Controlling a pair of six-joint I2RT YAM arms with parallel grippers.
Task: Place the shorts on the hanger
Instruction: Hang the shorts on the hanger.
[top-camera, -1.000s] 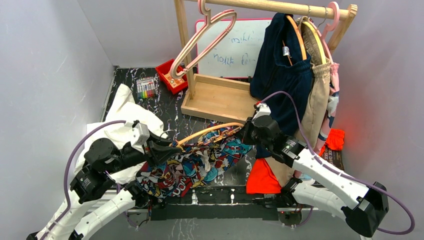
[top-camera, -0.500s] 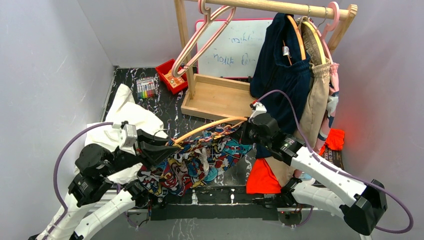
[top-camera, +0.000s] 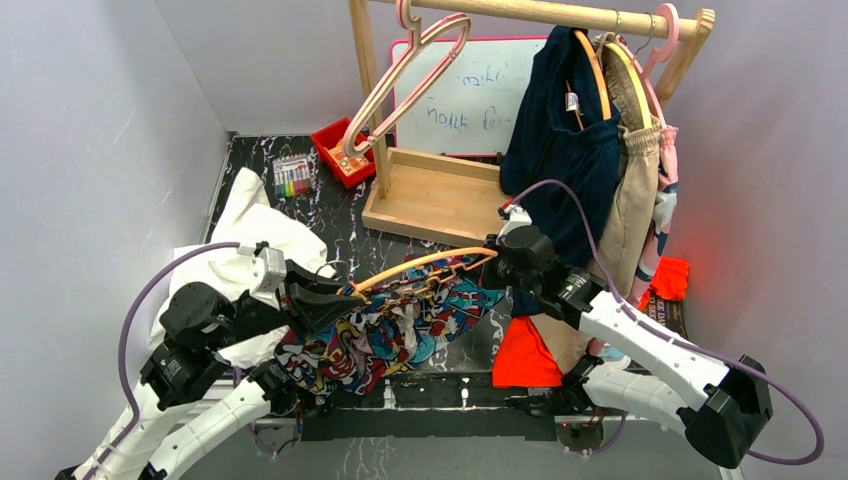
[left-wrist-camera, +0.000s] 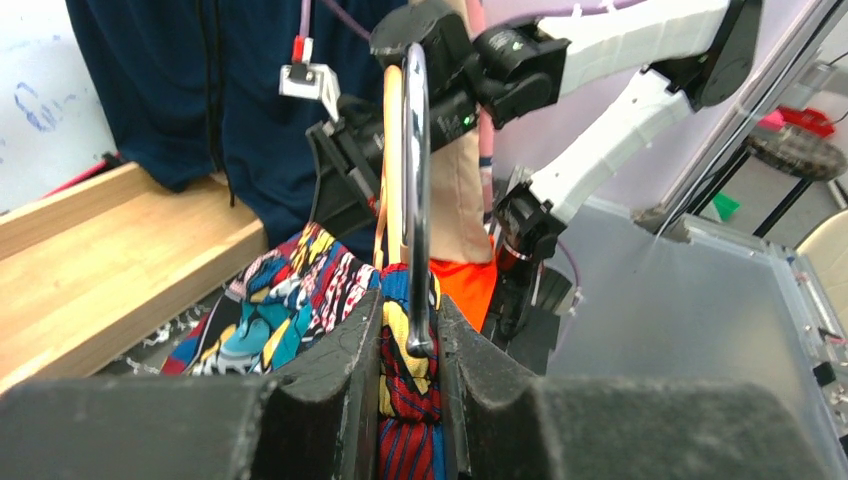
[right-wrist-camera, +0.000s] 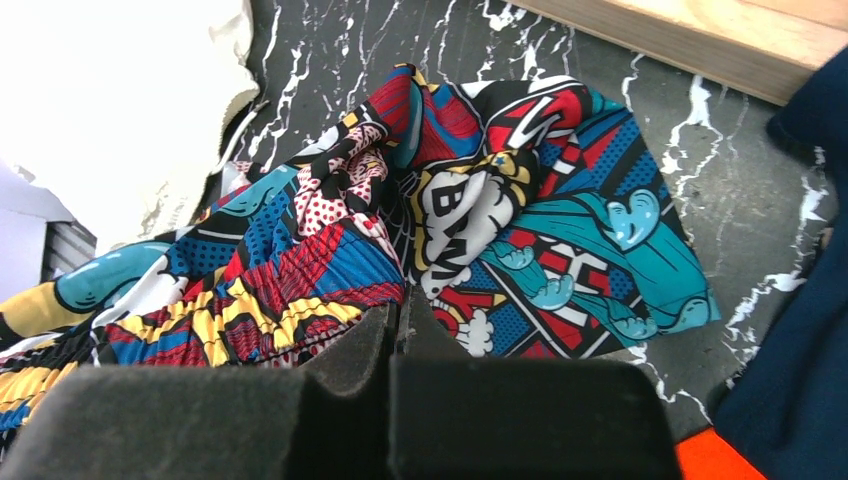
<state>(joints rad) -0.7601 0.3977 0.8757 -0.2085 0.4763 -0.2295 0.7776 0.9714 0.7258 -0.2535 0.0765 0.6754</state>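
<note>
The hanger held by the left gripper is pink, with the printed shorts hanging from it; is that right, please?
Not quite: the hanger is light orange, not pink, as the top external view shows. The left gripper does hold it, with the shorts hanging from it.

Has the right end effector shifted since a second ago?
Yes, slightly. The right end effector has edged up and left in the overhead view, closer to the wooden base.

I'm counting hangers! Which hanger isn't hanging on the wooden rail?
The light-orange hanger: the left gripper pinches it just below its hook. The pink hanger and the rest hang from the wooden rail.
</note>
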